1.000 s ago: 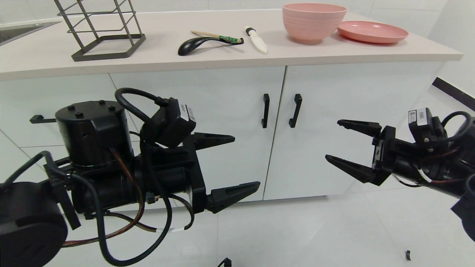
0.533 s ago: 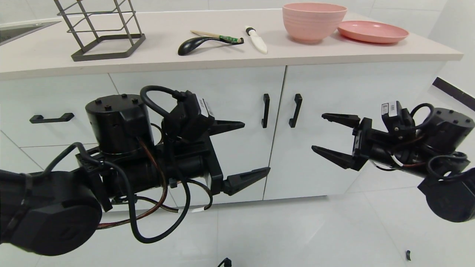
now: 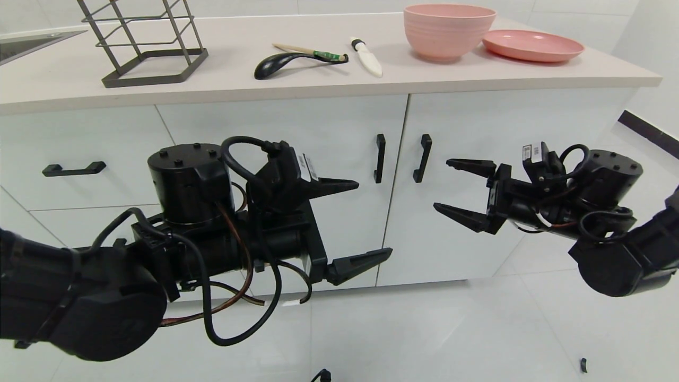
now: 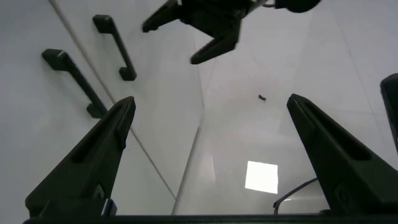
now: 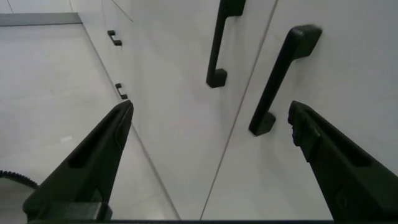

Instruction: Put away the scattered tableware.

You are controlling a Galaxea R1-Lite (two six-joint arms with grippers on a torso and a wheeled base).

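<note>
On the countertop (image 3: 223,79) lie a black spoon (image 3: 281,61), a chopstick (image 3: 310,52) and a white knife (image 3: 367,57). A pink bowl (image 3: 448,31) and a pink plate (image 3: 533,45) stand at the right end. A wire rack (image 3: 146,45) stands at the left. My left gripper (image 3: 371,220) is open, well below the counter in front of the cabinet doors. My right gripper (image 3: 453,188) is open too, facing the two black door handles (image 5: 273,81). Both hold nothing. The left wrist view shows the right gripper (image 4: 196,31) farther off.
White cabinet doors with black vertical handles (image 3: 421,158) sit under the counter, and a drawer handle (image 3: 73,168) is at the left. A sink edge (image 3: 32,42) shows at the far left. White tiled floor (image 3: 451,329) lies below, with a small dark speck (image 3: 582,364).
Both arms have moved inward toward the cabinet doors. The right gripper came left near the handles; the left gripper shifted right. Both stayed open.
</note>
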